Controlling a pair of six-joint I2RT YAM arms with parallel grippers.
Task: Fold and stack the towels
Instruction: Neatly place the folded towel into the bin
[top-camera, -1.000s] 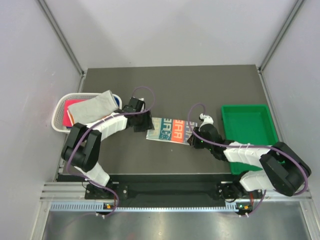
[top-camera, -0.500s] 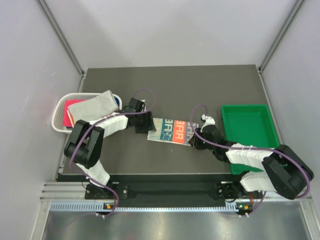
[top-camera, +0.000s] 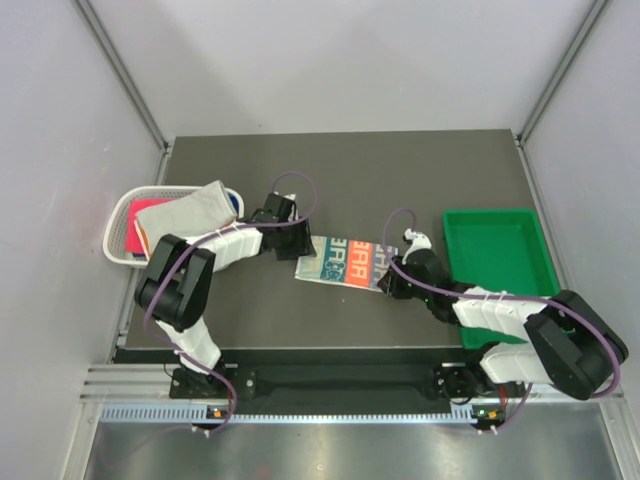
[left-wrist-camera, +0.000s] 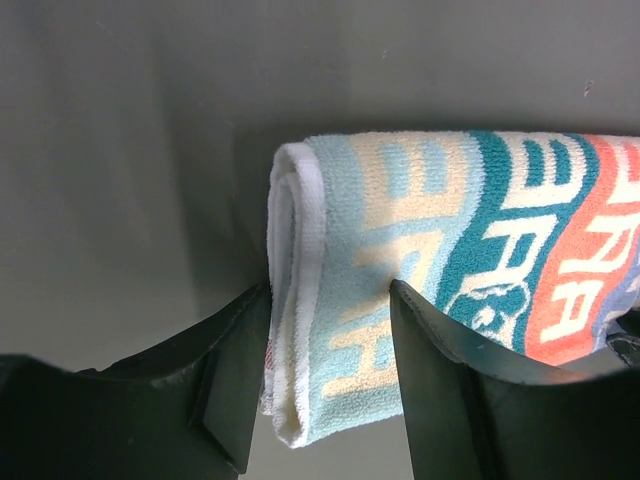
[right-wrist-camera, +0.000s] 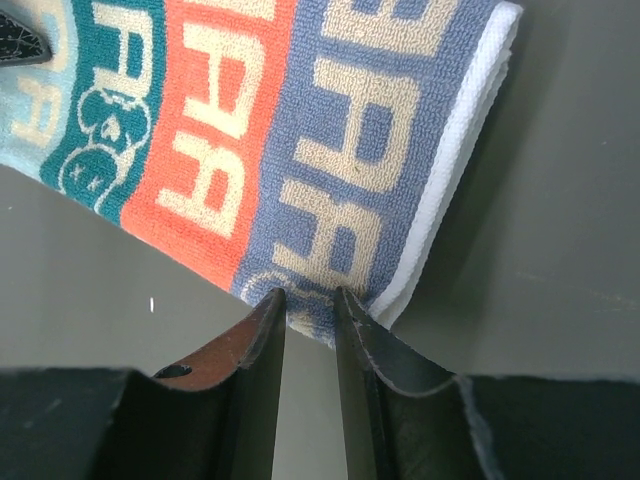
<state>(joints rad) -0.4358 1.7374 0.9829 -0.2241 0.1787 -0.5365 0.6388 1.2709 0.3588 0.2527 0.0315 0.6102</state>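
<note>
Both arms reach in from the near edge of the dark desk (top-camera: 400, 170) and meet on the one towel lying on it, a folded letter-print towel (top-camera: 340, 262) that sits flat near the middle with bands of pale blue, teal, orange and slate blue. The right pincer (right-wrist-camera: 308, 295) is pinched nearly closed on the near corner of the towel's slate-blue end, beside its white hem. The left pincer (left-wrist-camera: 328, 290) is closing on the opposite, pale-blue end, where the fold shows as doubled layers, one black finger on each side of the folded cloth, not yet pressed against it. A purple cable (top-camera: 298, 185) loops up over the left wrist, with another over the right wrist. Just right of the right arm's wrist stands a green tray (top-camera: 497, 215), apart from the towel, with that wrist between the two. To the left, at the desk's edge, a white mesh basket (top-camera: 118, 218) holds a grey towel (top-camera: 190, 212) draped over its top, a pink-red towel (top-camera: 140, 222) under it and a blue towel (top-camera: 233, 202) showing at the far right corner. The left forearm crosses in front of the basket's near right side. Pale walls (top-camera: 330, 60) close in the far edge and both sides.
</note>
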